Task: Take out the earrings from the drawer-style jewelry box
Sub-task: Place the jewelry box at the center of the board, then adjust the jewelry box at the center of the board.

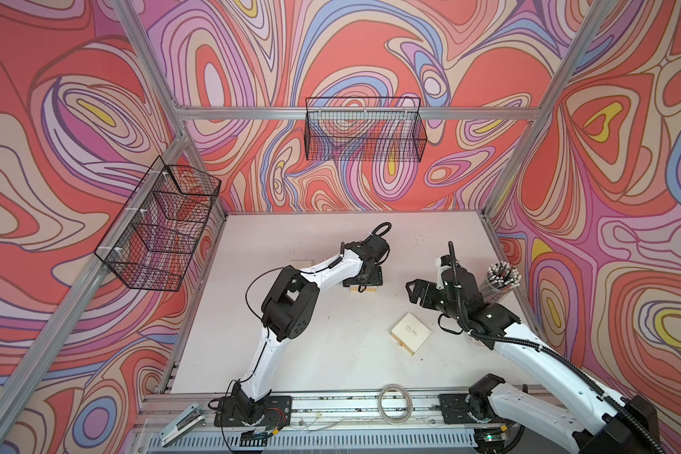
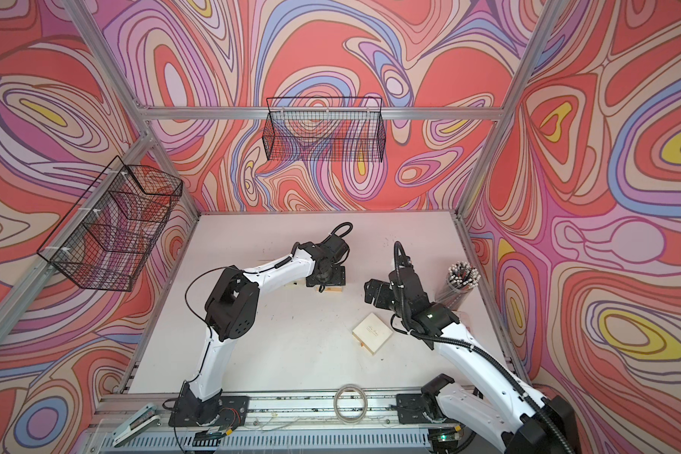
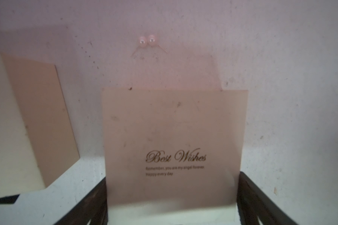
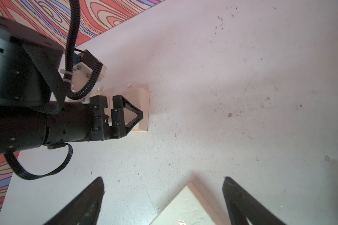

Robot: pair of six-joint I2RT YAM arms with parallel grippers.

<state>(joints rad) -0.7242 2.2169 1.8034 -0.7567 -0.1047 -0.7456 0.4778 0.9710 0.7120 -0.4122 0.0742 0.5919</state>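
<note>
Two small pearl earrings (image 3: 146,40) lie side by side on the white table, just beyond a cream "Best Wishes" jewelry box (image 3: 174,126). My left gripper (image 3: 173,174) points down over this box, its dark fingers (image 3: 99,196) pressed against the box's two sides. In both top views only a strip of that box (image 1: 361,290) (image 2: 330,290) shows under the left wrist. My right gripper (image 4: 163,178) hangs open above the table, with the corner of a second cream box (image 4: 185,208) (image 1: 411,333) below and between its fingers, untouched.
A third cream box (image 3: 27,120) (image 1: 301,262) lies beside the held one. A clear cup of black white-tipped sticks (image 1: 502,283) stands by the right arm. Black wire baskets (image 1: 364,129) (image 1: 162,228) hang on the walls. A wire coil (image 1: 396,399) and a stapler (image 1: 181,426) rest on the front rail.
</note>
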